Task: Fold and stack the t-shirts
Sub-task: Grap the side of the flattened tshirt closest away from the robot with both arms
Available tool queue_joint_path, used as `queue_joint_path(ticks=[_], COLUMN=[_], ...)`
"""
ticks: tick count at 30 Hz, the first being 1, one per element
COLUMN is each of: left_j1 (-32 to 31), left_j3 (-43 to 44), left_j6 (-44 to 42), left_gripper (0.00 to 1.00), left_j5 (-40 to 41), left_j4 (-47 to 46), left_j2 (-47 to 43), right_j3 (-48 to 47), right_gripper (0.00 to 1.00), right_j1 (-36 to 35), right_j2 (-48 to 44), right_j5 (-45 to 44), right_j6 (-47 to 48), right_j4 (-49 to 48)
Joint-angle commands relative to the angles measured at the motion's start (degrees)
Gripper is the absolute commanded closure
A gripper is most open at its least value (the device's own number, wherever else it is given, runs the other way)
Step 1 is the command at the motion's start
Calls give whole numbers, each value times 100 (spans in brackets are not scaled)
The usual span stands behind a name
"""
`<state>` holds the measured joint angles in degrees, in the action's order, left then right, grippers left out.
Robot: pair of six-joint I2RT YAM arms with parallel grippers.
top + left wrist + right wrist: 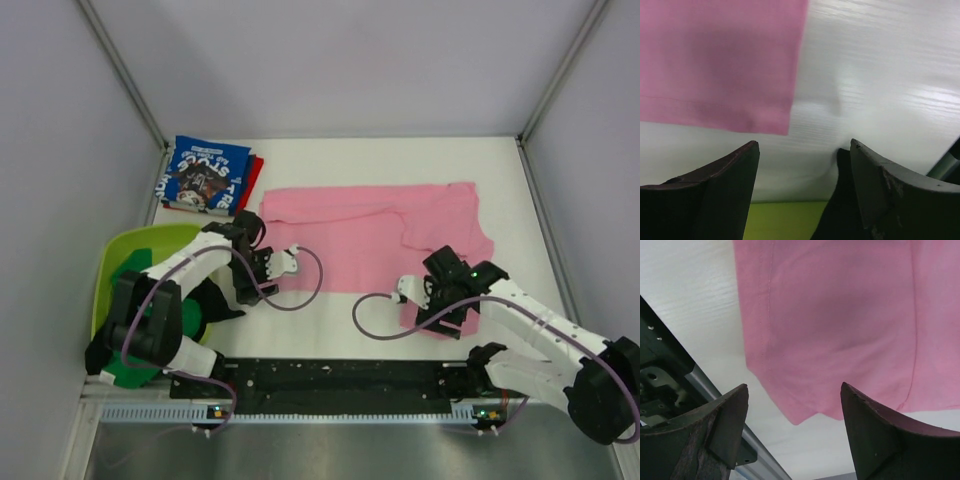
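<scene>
A plain pink t-shirt (380, 235) lies spread across the middle of the table, partly folded. A folded blue t-shirt with white lettering (205, 172) lies on a red one (254, 172) at the back left. Green (135, 262) and black (215, 302) cloth sit in the tub at left. My left gripper (262, 268) is open and empty just off the pink shirt's near left corner (765, 120). My right gripper (445, 300) is open and empty above the shirt's near right corner (805, 410).
A lime-green plastic tub (130, 250) stands at the left edge, its rim under the left forearm. A black rail (330, 375) runs along the near edge; its metal edge shows in the right wrist view (730, 415). Grey walls close in the table.
</scene>
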<state>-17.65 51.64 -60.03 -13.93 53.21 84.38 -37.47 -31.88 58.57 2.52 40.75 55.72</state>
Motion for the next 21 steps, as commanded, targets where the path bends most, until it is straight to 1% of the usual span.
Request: queue_joint_path(ticks=[1, 3, 6, 8, 9, 10, 11, 12, 13, 15, 16, 19, 21], left_j1=[25, 25, 25, 25, 25, 25, 25, 25, 25, 33, 34, 42, 51], left_j3=[-180, -259, -330, -365, -374, -365, -339, -330, -286, -172, -137, -49, 30], left_j6=[211, 220, 229, 281, 307, 325, 343, 369, 395, 474, 544, 580, 676], left_gripper=[23, 24, 25, 30, 37, 42, 49, 59, 69, 95, 100, 100, 100], left_j5=[172, 163, 40, -21, -56, -92, -109, -110, -92, -92, -83, -83, -13], left_j4=[-1110, -1251, -1383, -1497, -1533, -1533, -1533, -1516, -1472, -1314, -1261, -1077, -1015], left_j2=[-115, -62, 104, 228, 272, 316, 351, 377, 386, 334, 299, 149, 105], right_j3=[275, 529, 890, 926, 926, 909, 909, 874, 839, 768, 733, 610, 505], right_gripper=[27, 27, 36, 41, 44, 51, 58, 66, 78, 95, 100, 100, 100], right_j1=[-134, -143, -169, -170, -178, -178, -196, -205, -205, -205, -222, -222, -205], right_j2=[41, 32, 23, 102, 163, 242, 313, 400, 480, 681, 735, 613, 402], right_j5=[-400, -420, -341, -279, -270, -270, -270, -270, -122, -112, -112, -226, -594], right_j6=[530, 661, 960, 987, 987, 970, 978, 978, 987, 978, 1022, 1145, 1198], right_j4=[-43, -280, -711, -782, -782, -800, -826, -844, -844, -818, -774, -712, -721])
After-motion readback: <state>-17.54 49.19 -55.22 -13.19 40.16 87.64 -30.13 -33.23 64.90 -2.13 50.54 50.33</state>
